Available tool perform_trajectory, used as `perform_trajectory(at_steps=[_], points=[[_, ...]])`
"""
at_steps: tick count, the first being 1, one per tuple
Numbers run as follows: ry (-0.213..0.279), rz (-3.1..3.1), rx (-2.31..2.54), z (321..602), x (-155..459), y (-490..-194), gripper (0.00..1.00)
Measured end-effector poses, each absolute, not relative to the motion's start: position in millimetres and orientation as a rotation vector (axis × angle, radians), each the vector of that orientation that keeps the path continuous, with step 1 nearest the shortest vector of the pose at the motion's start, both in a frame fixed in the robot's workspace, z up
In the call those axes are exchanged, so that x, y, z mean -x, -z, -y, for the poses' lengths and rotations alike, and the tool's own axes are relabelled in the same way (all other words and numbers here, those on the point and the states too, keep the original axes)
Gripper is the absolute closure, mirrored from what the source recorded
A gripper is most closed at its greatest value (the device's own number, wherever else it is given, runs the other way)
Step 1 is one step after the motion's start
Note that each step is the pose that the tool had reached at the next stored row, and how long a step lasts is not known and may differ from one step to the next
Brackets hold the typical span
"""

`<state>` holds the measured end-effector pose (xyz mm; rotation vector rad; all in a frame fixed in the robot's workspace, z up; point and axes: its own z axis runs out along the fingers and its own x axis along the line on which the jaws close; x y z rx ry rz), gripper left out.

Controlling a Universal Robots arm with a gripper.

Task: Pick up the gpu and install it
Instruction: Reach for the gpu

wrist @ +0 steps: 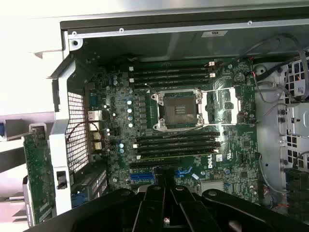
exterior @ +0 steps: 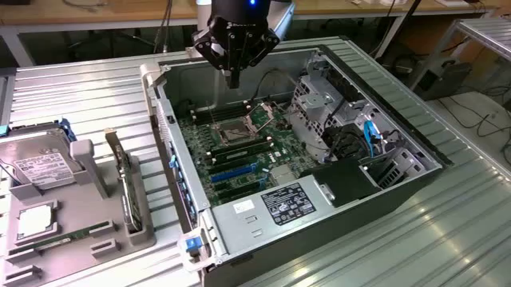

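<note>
The gpu [exterior: 128, 194] is not sitting in the claw [exterior: 233, 82]. It is standing on edge in a grey holder [exterior: 142, 230] on the counter [exterior: 80, 89], outside the computer case [exterior: 200, 84]. From the claw it is well apart, off toward the exterior view's left and nearer that camera.

The claw is hanging over the far end of the open case, pointing down, with its fingers pressed together on nothing. Directly beneath it the motherboard [wrist: 227, 145] is lying exposed, and the open processor socket [exterior: 239, 128] and rows of memory slots are sitting closest. The blue expansion slots [exterior: 231, 174] are lying further out from the claw. A metal drive cage [exterior: 319, 101] with loose cables [exterior: 351, 143] is crowding the side of the claw away from the card.

The slotted rear wall of the case [exterior: 167, 137] is rising between the claw and the card. Beyond the card, a hard drive with a white label [exterior: 36, 164] is resting in the same holder.

The risks, as judgement:
- A low sideways sweep could be clipping that wall or dragging cables.
- With the fingers together, a descent onto the card could be pushing it over rather than gripping it.
- The card is thin and upright, so an off-centre grip could be tilting it.
- A tilted card could be jamming its bracket or missing the slot.
</note>
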<state>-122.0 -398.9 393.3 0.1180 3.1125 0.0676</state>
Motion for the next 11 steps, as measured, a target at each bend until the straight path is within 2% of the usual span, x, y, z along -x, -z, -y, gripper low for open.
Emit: perform_trajectory(at_steps=[11], points=[[-0.068,-3.112,-0.118,398.9,122.0,-393.3,0.89]])
